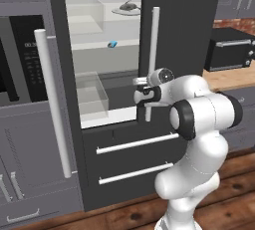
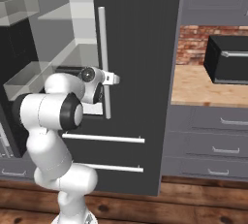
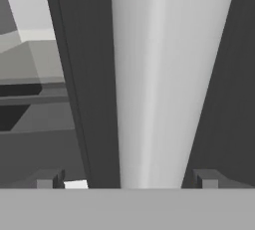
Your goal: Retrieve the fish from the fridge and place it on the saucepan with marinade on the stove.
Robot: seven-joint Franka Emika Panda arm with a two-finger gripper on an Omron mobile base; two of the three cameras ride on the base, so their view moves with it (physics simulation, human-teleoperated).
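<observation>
With the fridge's (image 1: 174, 35) left door open, the fish (image 1: 128, 7) lies unretrieved on its plate (image 1: 118, 11) while the gripper (image 3: 127, 179), wide open and empty, straddles the right door handle (image 1: 153, 59).

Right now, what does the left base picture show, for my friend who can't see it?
The robot's open claw is at the silver handle of the fridge's right door. The left door is open, showing a small dark fish on a white plate on the top shelf.

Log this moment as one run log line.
gripper: open, astride right door handle | fridge: left door open | fish: on plate, top shelf
</observation>
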